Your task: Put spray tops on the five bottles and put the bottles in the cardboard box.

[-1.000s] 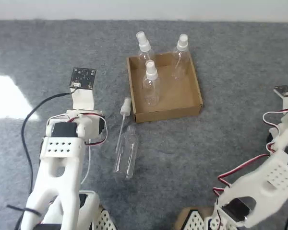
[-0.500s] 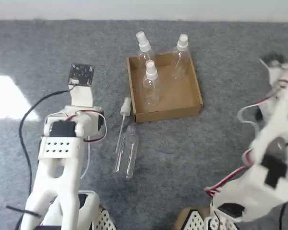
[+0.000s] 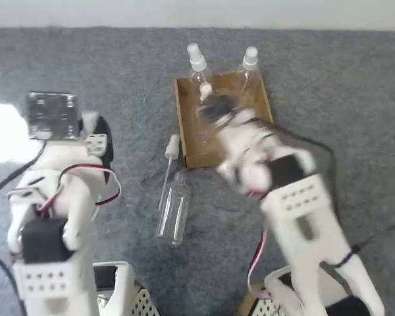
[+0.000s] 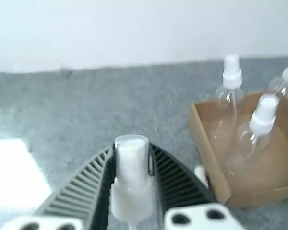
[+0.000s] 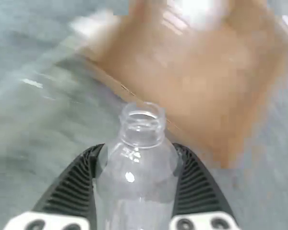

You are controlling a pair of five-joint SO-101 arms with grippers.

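Since half a second ago the right arm (image 3: 303, 204) has swung in from well right of the cardboard box (image 3: 182, 122) and now hangs, blurred, over the box's front half. The left arm (image 3: 56, 194) has risen higher off to the box's left side. The lying bottle (image 3: 173, 212) and the loose spray top (image 3: 172, 146) have not shifted. The right gripper (image 5: 140, 151) is clamped on an uncapped bottle (image 5: 140, 191), jaws pressed to its shoulder on both sides and its open neck pointing toward the box. The left gripper (image 4: 131, 152) is closed round a white spray top (image 4: 131, 191), which stands upright between the ribbed jaws, off to the left of the box. There are five bottles. Three capped ones stand in the box: a rear-left bottle (image 3: 196, 58), a rear-right bottle (image 3: 250, 59) and a middle bottle (image 3: 205, 91) with little more than its cap clear of the arm. The fourth is the one in the right gripper, and the fifth is the lying bottle, uncapped, on the grey carpet (image 3: 105, 66) in front of the box's front left corner. There are five spray tops. Three sit on the boxed bottles and one is in the left gripper. The loose spray top rests just beside the box's front left corner, its thin dip tube running alongside the lying bottle's neck.
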